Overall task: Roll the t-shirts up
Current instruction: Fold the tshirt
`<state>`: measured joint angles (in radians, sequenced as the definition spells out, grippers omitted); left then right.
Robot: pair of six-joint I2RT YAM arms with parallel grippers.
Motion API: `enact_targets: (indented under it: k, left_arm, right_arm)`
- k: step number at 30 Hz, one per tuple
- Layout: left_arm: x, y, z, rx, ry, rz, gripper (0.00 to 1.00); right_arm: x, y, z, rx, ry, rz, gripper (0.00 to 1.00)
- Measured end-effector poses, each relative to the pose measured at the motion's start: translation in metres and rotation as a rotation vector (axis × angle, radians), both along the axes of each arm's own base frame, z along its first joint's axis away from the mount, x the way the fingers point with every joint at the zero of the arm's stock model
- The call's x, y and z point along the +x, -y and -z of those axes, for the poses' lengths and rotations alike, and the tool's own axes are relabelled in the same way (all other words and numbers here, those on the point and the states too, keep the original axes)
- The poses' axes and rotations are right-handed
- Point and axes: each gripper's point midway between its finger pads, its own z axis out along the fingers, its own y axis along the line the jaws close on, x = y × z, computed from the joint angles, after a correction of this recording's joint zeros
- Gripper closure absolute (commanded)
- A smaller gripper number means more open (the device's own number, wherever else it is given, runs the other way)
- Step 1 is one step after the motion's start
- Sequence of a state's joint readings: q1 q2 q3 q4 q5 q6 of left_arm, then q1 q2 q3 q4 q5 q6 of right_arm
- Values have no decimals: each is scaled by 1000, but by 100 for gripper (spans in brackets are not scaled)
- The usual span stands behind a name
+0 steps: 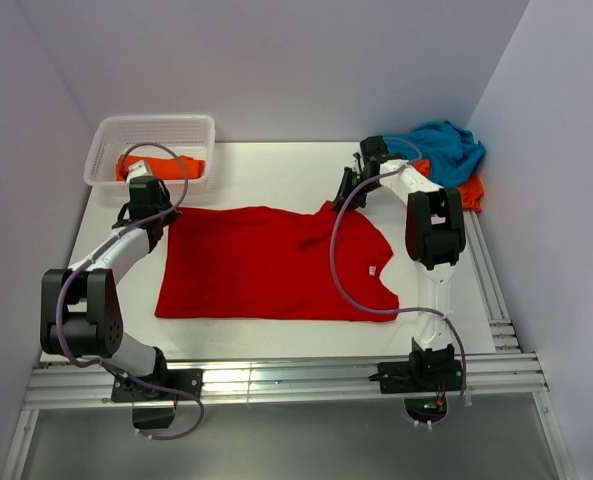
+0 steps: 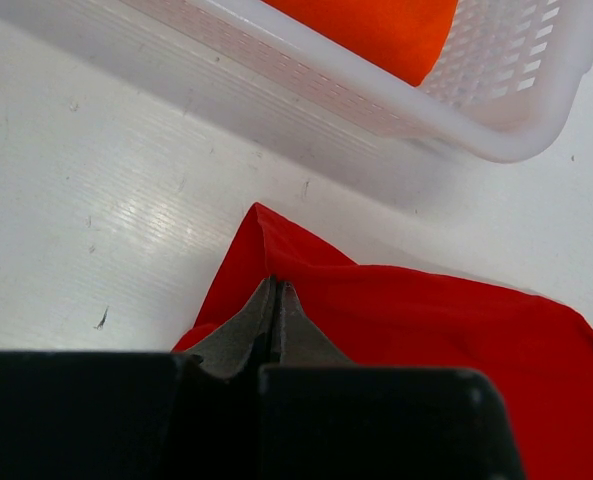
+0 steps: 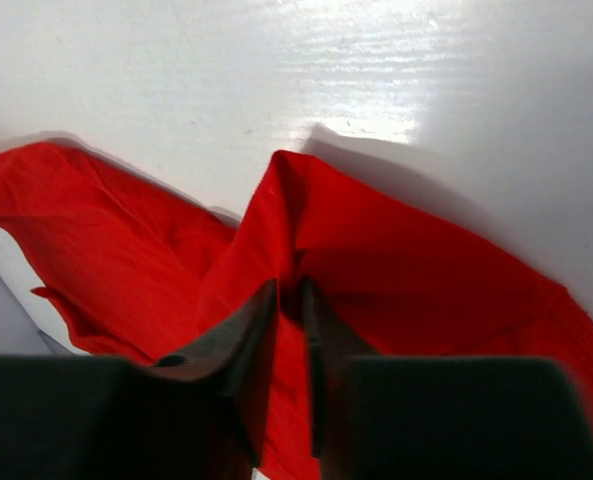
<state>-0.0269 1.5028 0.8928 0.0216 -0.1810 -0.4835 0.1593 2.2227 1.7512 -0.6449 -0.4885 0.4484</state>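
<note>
Both tools pinch the red t-shirt's (image 1: 266, 265) far edge: left tool (image 2: 274, 300) clamped tight, right tool (image 3: 288, 300) narrowly parted. Advice: keep tension even.

Matt red cloth t-shirt (image 1: 266, 265) lies on a smooth, slightly glossy white table (image 1: 276, 165); lattice basket (image 1: 106, 140) is plastic.

Two white-and-black jointed arms (image 1: 126, 245) with looping lilac cables (image 1: 338, 270) and dark wedge-shaped fingers (image 3: 241, 345).

One fixed camera looks down from behind the arms; both wrist cameras closely share the red t-shirt (image 1: 276, 265).
</note>
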Motion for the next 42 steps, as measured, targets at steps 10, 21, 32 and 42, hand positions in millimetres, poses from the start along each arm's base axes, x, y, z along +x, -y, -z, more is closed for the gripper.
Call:
enact_targets:
  k: [10, 21, 32, 42]
  left_arm:
    - [0, 0, 0, 0, -2, 0, 100]
    - [-1, 0, 0, 3, -2, 1, 100]
    - [-1, -1, -3, 10, 4, 6, 100]
    - [-7, -1, -18, 10, 29, 5, 100]
  right_arm:
    - [0, 0, -3, 17, -18, 23, 100]
    - [0, 13, -32, 61, -61, 112, 100]
    - [-24, 12, -53, 108, -161, 155, 100]
    - [-36, 15, -60, 106, -183, 161, 100]
